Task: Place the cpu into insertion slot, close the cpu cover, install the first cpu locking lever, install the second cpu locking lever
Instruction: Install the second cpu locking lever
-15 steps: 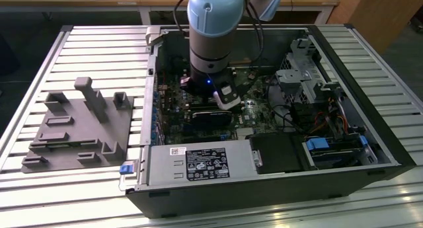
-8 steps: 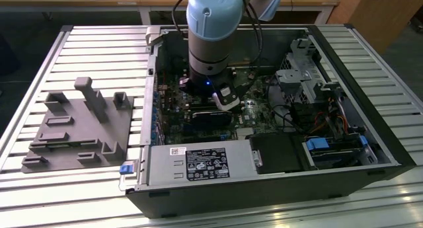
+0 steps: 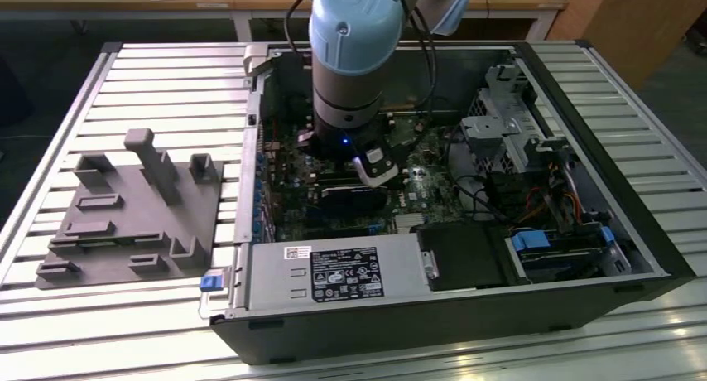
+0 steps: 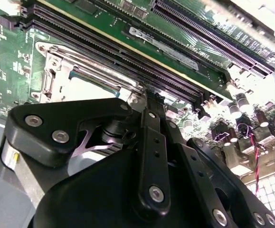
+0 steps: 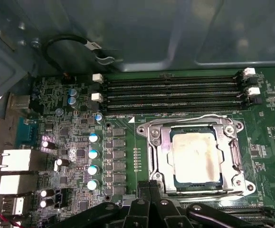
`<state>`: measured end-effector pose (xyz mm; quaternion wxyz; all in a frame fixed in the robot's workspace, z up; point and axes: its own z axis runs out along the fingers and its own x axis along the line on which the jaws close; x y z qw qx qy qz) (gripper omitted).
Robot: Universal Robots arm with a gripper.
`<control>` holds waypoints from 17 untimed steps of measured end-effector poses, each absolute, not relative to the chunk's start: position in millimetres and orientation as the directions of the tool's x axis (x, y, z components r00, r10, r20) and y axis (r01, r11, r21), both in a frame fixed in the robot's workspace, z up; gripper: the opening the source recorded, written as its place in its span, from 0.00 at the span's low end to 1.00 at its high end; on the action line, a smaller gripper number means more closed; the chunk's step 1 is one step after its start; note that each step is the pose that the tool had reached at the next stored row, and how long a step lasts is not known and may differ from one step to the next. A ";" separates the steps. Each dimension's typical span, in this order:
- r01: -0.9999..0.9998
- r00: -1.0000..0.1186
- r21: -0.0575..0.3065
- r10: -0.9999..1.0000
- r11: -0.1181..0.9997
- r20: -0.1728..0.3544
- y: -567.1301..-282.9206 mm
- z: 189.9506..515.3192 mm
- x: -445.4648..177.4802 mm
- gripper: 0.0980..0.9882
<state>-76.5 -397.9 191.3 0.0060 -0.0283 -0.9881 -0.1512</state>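
**Colleague:** What's in the case right now?

**Me:** I've got the arm (image 3: 351,58) reaching down into the open case (image 3: 618,257), mid-frame in the exterior view. The case lies on the slatted counter (image 3: 165,83), with a grey fixture (image 3: 132,215) just beside it at the frame's left. Inside the case I can see the board (image 3: 287,207), a power supply (image 3: 331,273) along the lower edge and drive cages (image 3: 508,124) at the upper right.

**Colleague:** And the cpu?

**Me:** The cpu (image 5: 194,156) sits in the slot (image 5: 162,153), right of centre in the first wrist view, pale face up. The cover (image 5: 234,164) lies flat around it, framing the chip through its window. The memory slots (image 5: 175,92) run across just above. The second wrist view catches the slot at the left, partly behind the end effector.

**Colleague:** End effector?

**Me:** The end effector (image 5: 149,209) hangs at the bottom edge of the first wrist view, just beside the slot's lower corner. Its fingers (image 4: 152,142) look pressed together, holding nothing that I can see.
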 end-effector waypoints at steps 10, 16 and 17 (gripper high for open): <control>0.054 -0.999 0.298 0.050 0.953 0.021 -398.1 189.9 -78.2 0.01; 0.053 -0.999 0.298 0.049 0.953 0.021 -398.1 200.2 -78.2 0.01; 0.053 -0.999 0.298 0.049 0.953 0.020 -398.1 203.2 -78.2 0.01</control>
